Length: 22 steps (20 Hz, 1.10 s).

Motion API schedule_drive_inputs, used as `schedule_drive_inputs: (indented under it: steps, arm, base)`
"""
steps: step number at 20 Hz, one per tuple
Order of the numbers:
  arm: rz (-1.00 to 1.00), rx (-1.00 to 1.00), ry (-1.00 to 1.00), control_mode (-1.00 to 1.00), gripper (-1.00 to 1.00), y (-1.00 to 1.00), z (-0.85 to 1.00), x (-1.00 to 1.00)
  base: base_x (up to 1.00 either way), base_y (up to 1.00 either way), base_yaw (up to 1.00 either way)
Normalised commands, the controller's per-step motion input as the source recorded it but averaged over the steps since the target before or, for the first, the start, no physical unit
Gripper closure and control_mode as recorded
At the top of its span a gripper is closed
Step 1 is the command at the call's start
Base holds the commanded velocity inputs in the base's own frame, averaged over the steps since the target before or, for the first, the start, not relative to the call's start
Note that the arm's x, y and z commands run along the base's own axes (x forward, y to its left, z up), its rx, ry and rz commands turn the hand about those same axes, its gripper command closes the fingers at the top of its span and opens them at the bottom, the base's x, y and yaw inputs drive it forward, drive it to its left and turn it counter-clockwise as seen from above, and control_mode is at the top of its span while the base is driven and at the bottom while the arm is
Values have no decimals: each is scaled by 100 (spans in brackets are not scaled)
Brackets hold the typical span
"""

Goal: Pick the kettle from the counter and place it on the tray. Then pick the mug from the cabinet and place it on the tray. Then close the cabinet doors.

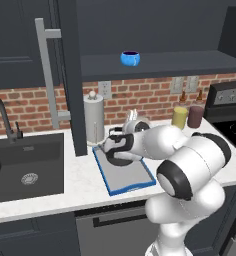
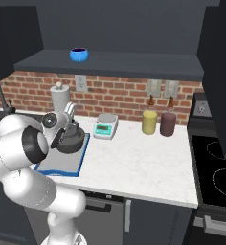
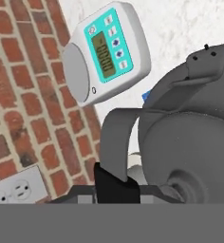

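Gripping the kettle (image 2: pixel 69 140) by its arched handle, the pincer (image 3: pixel 115 182) is closed narrowly around it; the kettle sits on the blue-rimmed tray (image 1: pixel 140 176) on the table (image 2: pixel 143 162), while the blue mug (image 1: pixel 130 58) stands on the cabinet (image 2: pixel 134 62) shelf above

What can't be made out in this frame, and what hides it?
- Kettle base: whether it rests on the tray or hangs just above; the arm covers it in both base views.
- Gripper: one fingertip shows by the kettle handle in the hand view; the other is hidden, so the grip is unconfirmed.
- Mug handle: too small in both base views.
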Motion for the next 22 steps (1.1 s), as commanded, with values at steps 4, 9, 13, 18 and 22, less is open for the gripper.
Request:
schedule_drive_inputs:
  steps: [4, 9, 13, 18, 22]
  arm:
    - [0, 0, 0, -100, 100, 10, -22, 20]
    - [0, 2, 7, -100, 100, 3, -34, 11]
    - [0, 3, 16, -100, 100, 0, -41, 1]
    - [0, 1, 25, -100, -100, 0, -45, -5]
    - [0, 1, 20, -100, -100, 0, -46, -7]
  base:
    - [0, 0, 0]
    - [0, 0, 0]
    - [0, 0, 0]
    - [0, 0, 0]
    - [0, 0, 0]
